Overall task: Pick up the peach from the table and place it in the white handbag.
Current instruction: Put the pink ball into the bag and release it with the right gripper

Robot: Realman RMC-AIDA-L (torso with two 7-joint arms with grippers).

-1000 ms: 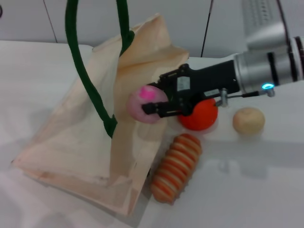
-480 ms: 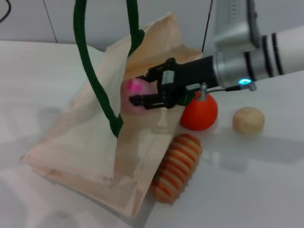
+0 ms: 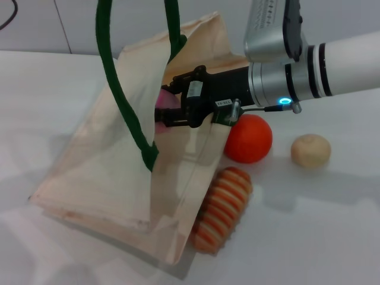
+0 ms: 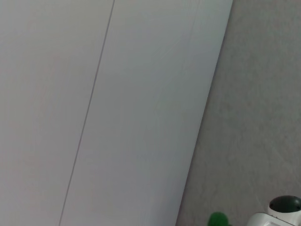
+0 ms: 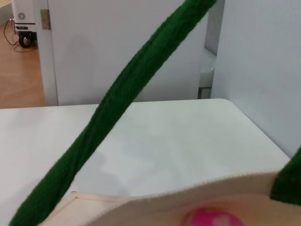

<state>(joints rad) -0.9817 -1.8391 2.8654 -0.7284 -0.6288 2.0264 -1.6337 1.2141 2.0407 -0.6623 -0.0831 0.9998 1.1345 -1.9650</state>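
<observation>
I see bright, even overhead light; the white table (image 3: 332,237) glares softly, with faint shadows beneath the white handbag (image 3: 107,172). Near green handle (image 5: 117,108) looks sharp.

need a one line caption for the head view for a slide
Right gripper carries the peach into the mouth of the white handbag, beside an orange ball and striped bread roll.

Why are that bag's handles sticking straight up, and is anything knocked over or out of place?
Nothing looks spilled. The white handbag slumps, its green handles pulled up out of view, so its mouth gapes. The right gripper reaches in, holding the peach. The orange ball lies beside it.
</observation>
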